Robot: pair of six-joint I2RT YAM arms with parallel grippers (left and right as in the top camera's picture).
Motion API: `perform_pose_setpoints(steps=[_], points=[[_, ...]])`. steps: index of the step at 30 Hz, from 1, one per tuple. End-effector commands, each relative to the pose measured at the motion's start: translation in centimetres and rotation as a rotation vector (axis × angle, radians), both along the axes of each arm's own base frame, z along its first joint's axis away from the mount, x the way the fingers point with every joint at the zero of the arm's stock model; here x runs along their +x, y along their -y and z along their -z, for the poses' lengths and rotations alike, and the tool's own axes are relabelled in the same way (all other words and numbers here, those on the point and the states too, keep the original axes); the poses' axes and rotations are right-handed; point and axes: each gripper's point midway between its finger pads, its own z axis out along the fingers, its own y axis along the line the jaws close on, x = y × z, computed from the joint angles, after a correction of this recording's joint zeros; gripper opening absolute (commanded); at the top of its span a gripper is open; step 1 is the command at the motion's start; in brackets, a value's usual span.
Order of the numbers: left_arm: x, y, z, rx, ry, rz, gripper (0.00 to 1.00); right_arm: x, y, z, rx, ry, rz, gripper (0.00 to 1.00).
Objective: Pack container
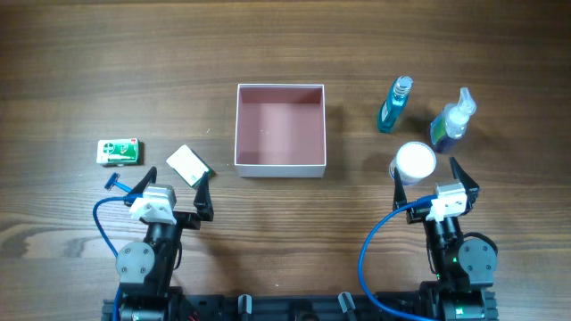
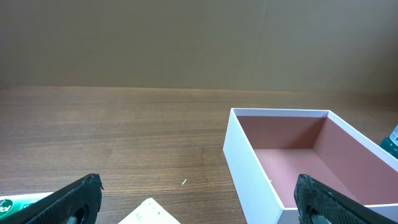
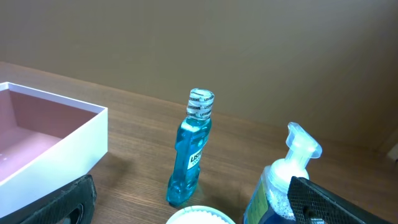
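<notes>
- The square shallow container with thin white walls and a dusty-pink inside (image 1: 278, 125) sits at the middle of the wooden desk (image 1: 285, 232), far from both arms and roughly between them.
- Nothing lies in it. The pink floor is bare in the overhead view and in both wrist views, so I judge the packing not yet begun.
- All the items are still to go in:
  - On the left are a green-and-white flat packet (image 1: 119, 152) and a small white packet (image 1: 188, 164).
  - On the right are a slim clear bottle of blue liquid (image 1: 395, 105), a clear pump bottle of bluish liquid (image 1: 453, 120) and a round white-lidded jar (image 1: 415, 162).
- The left gripper (image 1: 175, 182) is spread wide and holds nothing. The small white packet lies just off its fingertips, on the far side.
- The right gripper (image 1: 428, 175) is likewise released and empty. The white-lidded jar is just beyond its tips, towards its left finger.
- The container rests flat with its open mouth facing straight up.
- Being square, it has no real long axis. Its walls run nearly parallel to the near and far edges of the desk, with no marked skew.
- Both bottles stand upright, well apart from the container's right wall.
</notes>
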Motion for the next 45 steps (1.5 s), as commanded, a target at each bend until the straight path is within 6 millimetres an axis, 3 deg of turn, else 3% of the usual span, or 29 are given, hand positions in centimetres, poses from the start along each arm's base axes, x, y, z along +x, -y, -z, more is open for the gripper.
perform_pose_setpoints(steps=[1, 35, 45], points=[[0.02, -0.03, 0.35, 0.016, -0.002, -0.003, 1.0, 0.05, 0.08, 0.09, -0.005, -0.003, 0.003, 1.0], [0.02, -0.03, 0.34, 0.012, -0.003, -0.003, 1.0, 0.05, 0.08, 0.09, 0.0, -0.003, 0.003, 1.0], [0.06, -0.05, 0.55, 0.0, -0.014, -0.005, 1.0, 0.1, 0.53, 0.15, 0.133, -0.021, 0.03, 1.0]])
